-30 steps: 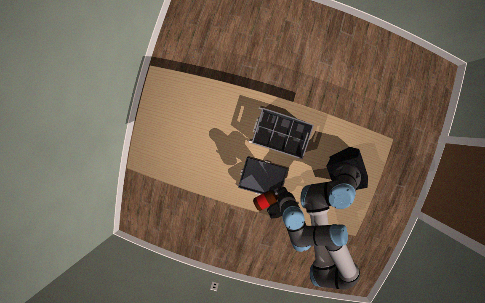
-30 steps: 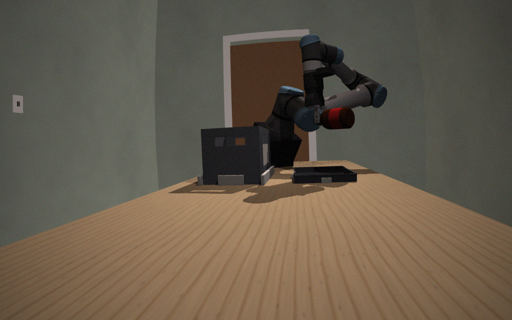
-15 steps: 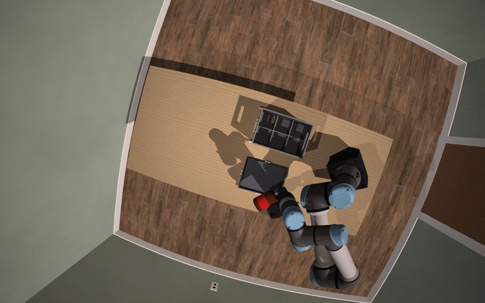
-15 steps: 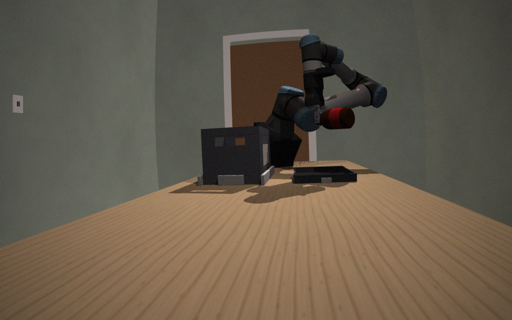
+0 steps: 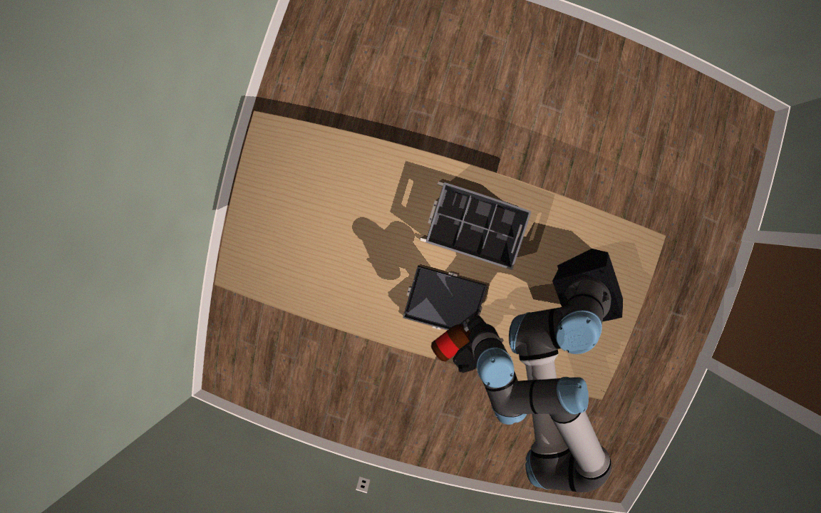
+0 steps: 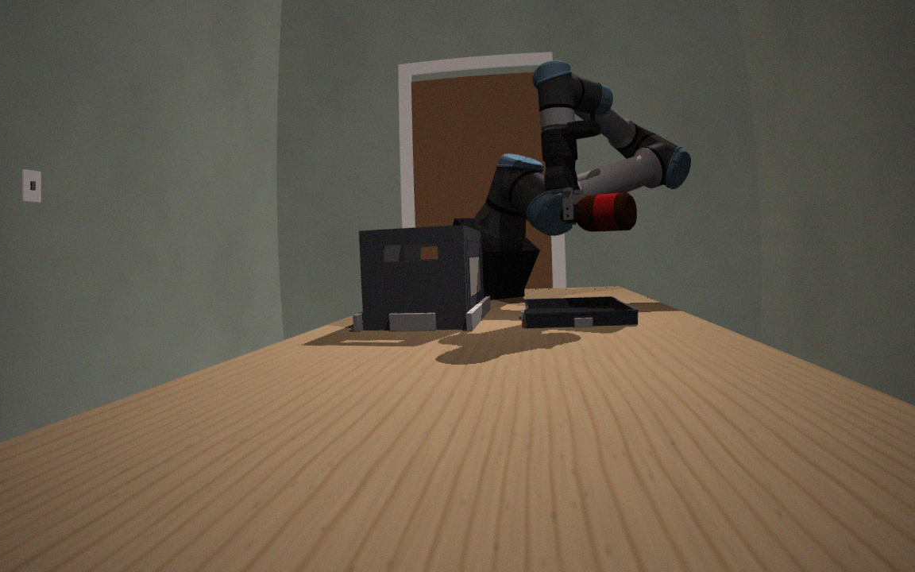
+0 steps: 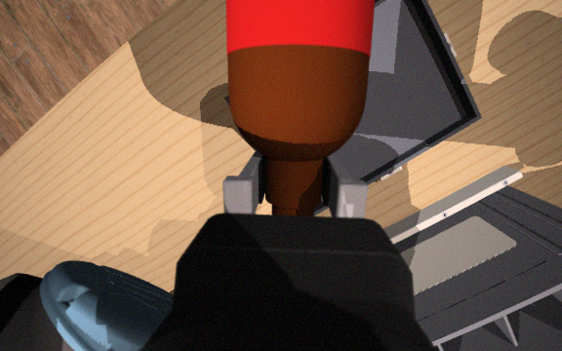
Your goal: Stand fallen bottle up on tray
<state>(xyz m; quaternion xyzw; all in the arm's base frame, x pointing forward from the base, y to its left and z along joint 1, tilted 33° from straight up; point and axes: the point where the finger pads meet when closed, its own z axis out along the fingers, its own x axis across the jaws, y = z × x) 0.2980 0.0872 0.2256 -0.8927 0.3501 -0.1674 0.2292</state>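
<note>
My gripper (image 7: 294, 168) is shut on the neck of a brown bottle with a red label (image 7: 298, 73). The bottle lies about horizontal in the air, well above the table; it also shows in the side view (image 6: 604, 210) and from above (image 5: 450, 342). In the overhead view the bottle hangs over the table's near edge, just beside a corner of the flat dark tray (image 5: 444, 296). The tray (image 6: 579, 311) is empty and sits on the table. In the wrist view the tray (image 7: 408, 88) lies behind and below the bottle.
A dark crate (image 5: 478, 223) with several compartments stands beside the tray, farther from the table edge; it also shows in the side view (image 6: 419, 277). The arm's black base (image 5: 589, 281) stands on the table to the right of both.
</note>
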